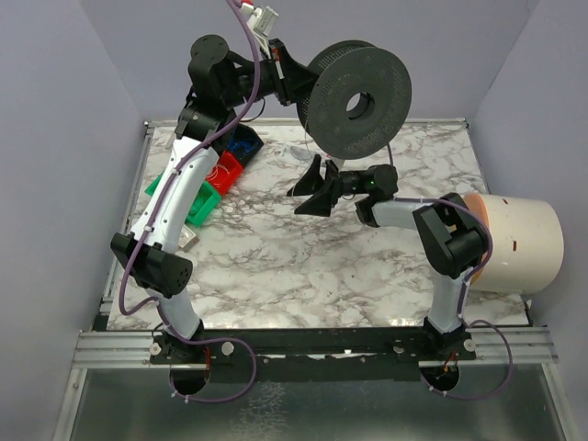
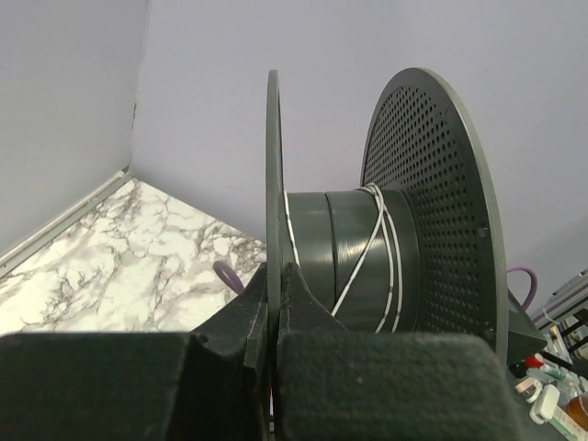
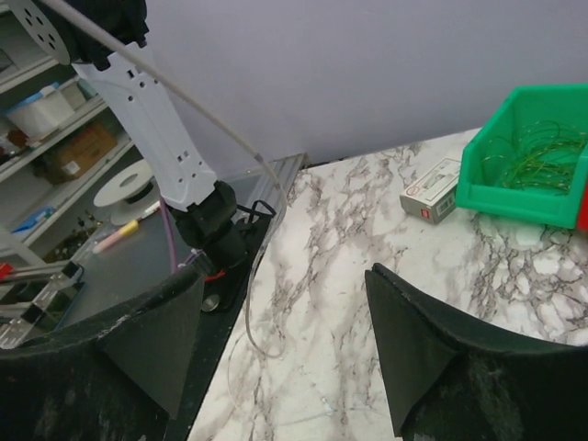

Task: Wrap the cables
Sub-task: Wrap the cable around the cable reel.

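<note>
A big black two-flanged spool [image 1: 358, 92] with a centre hole is held up in the air over the back of the marble table [image 1: 276, 266]. My left gripper [image 1: 296, 81] is shut on the rim of one flange; in the left wrist view its jaws [image 2: 273, 280] pinch that thin flange [image 2: 273, 165]. A thin pale strand [image 2: 372, 248] makes a few turns round the spool core. My right gripper [image 1: 301, 200] is open and empty, well above the table below the spool. In the right wrist view [image 3: 285, 276] a thin clear strand [image 3: 250, 312] hangs down and lies looped on the marble between the jaws.
Green [image 1: 200, 197], red [image 1: 226, 171] and blue [image 1: 244, 143] bins sit at the left of the table; the green bin [image 3: 542, 165] holds coiled green wire. A small box [image 3: 432, 189] lies beside it. A large white cylinder [image 1: 519, 241] lies at the right edge.
</note>
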`<state>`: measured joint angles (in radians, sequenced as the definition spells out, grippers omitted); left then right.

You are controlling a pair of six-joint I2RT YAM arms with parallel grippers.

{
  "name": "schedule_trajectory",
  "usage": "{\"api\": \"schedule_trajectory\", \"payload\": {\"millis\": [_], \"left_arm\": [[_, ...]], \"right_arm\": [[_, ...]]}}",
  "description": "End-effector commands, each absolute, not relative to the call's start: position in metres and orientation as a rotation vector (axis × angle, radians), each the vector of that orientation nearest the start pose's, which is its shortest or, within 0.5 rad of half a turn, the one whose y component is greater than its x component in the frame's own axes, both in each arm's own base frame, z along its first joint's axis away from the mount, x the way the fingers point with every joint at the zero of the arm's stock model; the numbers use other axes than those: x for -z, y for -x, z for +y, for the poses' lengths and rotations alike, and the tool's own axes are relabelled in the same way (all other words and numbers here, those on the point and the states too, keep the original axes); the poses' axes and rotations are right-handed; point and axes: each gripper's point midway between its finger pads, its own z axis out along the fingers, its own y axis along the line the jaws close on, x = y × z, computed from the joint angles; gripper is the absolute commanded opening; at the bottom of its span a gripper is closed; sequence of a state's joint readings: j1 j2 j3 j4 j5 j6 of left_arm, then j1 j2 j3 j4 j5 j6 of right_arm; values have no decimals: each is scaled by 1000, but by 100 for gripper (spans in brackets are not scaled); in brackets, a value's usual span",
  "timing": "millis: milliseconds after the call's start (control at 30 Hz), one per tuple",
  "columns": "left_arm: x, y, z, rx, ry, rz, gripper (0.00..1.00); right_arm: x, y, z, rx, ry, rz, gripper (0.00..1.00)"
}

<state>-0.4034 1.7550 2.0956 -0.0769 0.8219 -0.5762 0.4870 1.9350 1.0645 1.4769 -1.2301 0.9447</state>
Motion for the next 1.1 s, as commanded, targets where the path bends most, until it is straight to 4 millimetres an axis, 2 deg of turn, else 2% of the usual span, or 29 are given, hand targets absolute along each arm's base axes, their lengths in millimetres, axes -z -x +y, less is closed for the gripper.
{"api": "schedule_trajectory", "payload": {"millis": [0,167,233,267,333,400,433,533,633,700,767,833,933,1067], "left_arm": [[-541,-355,-314,1338,-670,1316,0],[-537,-353,-317,1342,-679,1325,0],[-536,-353,-317,1341,-681,1328,0],[-536,-353,-317,1339,-681,1327,0],[-537,-353,-316,1333,-681,1329,0],[-537,-353,-316,1324,-681,1329,0],[-538,-353,-315,1320,-679,1329,0],[-540,-352,-313,1303,-684,1327,0],[-542,-349,-309,1270,-696,1326,0],[-542,-348,-305,1242,-703,1331,0],[-541,-347,-300,1219,-711,1337,0],[-539,-348,-295,1182,-723,1343,0],[-526,-354,-286,1060,-753,1374,0],[-504,-367,-272,873,-787,1423,0]], "right_arm": [[-244,-268,360,-1762,1092,1191,76],[-242,-268,370,-1792,1040,1215,76],[-241,-263,373,-1806,1048,1217,70],[-241,-260,375,-1812,1057,1220,63],[-237,-256,378,-1821,1066,1236,38],[-230,-257,380,-1820,1050,1276,4],[-225,-261,382,-1817,1019,1318,1],[-208,-288,382,-1738,876,1490,1],[-199,-330,357,-1616,645,1592,0],[-201,-358,326,-1554,502,1614,0],[-211,-378,293,-1532,410,1596,0],[-228,-384,265,-1542,395,1541,0],[-254,-382,235,-1603,426,1497,0],[-273,-364,212,-1739,528,1530,0]]}}
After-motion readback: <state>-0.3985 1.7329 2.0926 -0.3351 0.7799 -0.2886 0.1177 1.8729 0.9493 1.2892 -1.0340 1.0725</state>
